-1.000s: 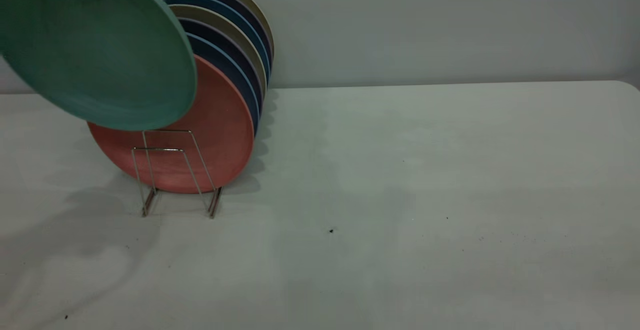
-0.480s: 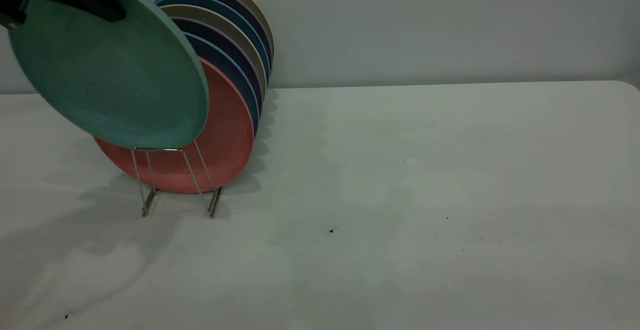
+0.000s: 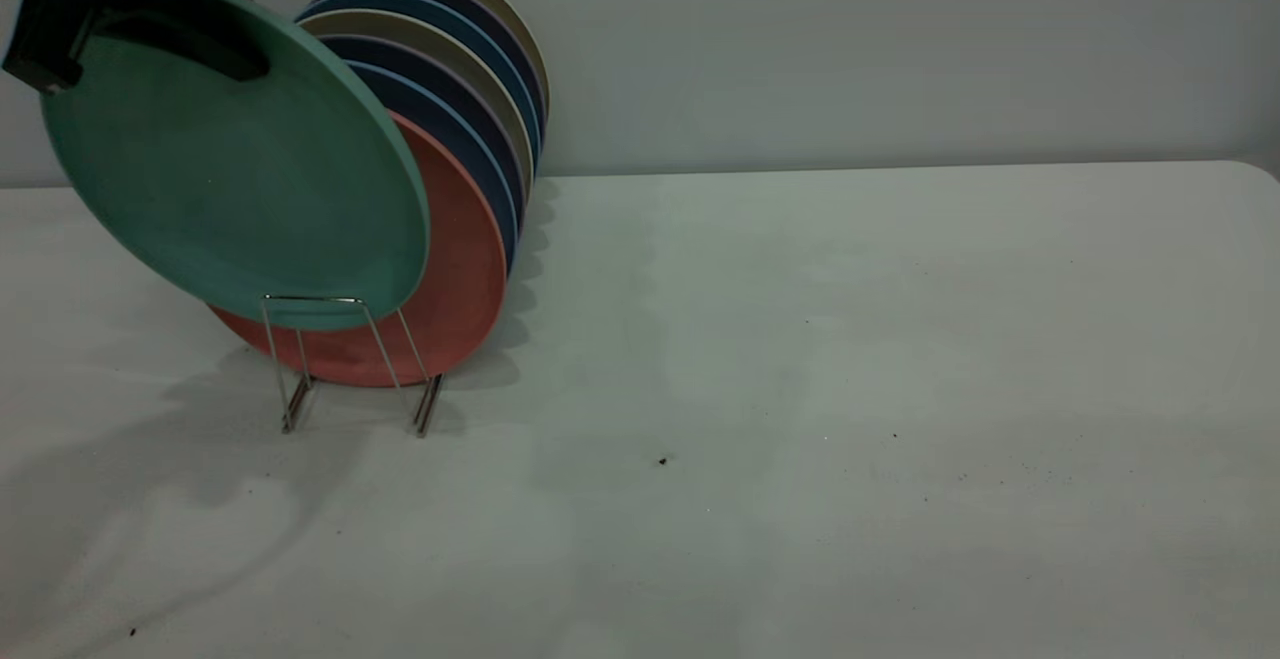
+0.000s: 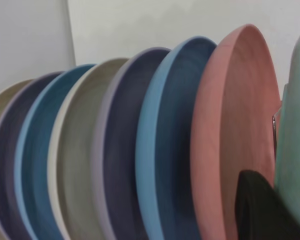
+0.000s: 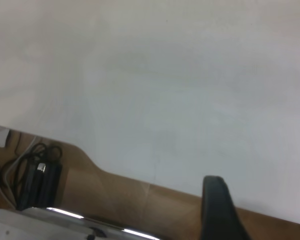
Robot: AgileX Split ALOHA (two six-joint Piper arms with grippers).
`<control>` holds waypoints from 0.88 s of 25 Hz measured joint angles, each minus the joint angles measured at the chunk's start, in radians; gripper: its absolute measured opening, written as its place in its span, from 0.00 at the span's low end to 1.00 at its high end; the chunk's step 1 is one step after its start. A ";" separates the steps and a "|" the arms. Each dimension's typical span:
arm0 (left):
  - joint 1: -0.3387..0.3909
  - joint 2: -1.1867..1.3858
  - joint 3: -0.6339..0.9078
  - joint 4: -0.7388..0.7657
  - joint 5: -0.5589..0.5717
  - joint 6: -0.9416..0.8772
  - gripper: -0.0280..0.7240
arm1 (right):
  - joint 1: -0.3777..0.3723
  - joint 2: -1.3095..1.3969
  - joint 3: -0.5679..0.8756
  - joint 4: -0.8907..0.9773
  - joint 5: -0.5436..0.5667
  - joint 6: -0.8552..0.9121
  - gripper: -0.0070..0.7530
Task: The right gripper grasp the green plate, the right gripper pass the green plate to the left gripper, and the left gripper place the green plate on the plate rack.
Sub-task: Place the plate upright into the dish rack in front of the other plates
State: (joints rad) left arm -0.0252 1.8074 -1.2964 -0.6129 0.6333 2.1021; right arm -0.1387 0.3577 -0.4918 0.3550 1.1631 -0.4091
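Note:
The green plate (image 3: 240,179) hangs tilted at the far left, in front of the salmon-pink plate (image 3: 460,279). My left gripper (image 3: 240,59) is shut on its upper rim, one dark finger across the face. The plate's lower edge sits behind the top of the front wire loop of the plate rack (image 3: 310,298), above the rack's base. In the left wrist view the green plate (image 4: 297,150) is beside the pink plate (image 4: 230,125), with one finger (image 4: 260,210) between them. My right gripper (image 5: 217,205) is away from the rack, over the table edge, and holds nothing that I can see.
Behind the pink plate several more plates (image 3: 470,89) stand in the rack, blue, navy and beige. The white table (image 3: 850,339) stretches to the right, with a wall behind. The right wrist view shows a dark box with cables (image 5: 37,180) below the table edge.
My left gripper has carried the green plate down and to the right; its lower edge has dropped from above the rack's loops to behind the front loop.

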 joint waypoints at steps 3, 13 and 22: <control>-0.001 0.009 0.000 -0.003 -0.001 0.000 0.18 | 0.000 0.000 0.000 0.000 -0.001 0.000 0.61; -0.001 0.035 -0.002 -0.027 -0.001 0.000 0.23 | 0.000 0.000 0.000 -0.002 -0.001 0.000 0.61; -0.001 0.036 -0.005 -0.028 0.009 0.000 0.42 | 0.000 0.000 0.000 -0.003 -0.001 0.000 0.61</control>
State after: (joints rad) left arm -0.0263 1.8433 -1.3014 -0.6407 0.6419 2.1021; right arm -0.1387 0.3577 -0.4918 0.3523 1.1623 -0.4091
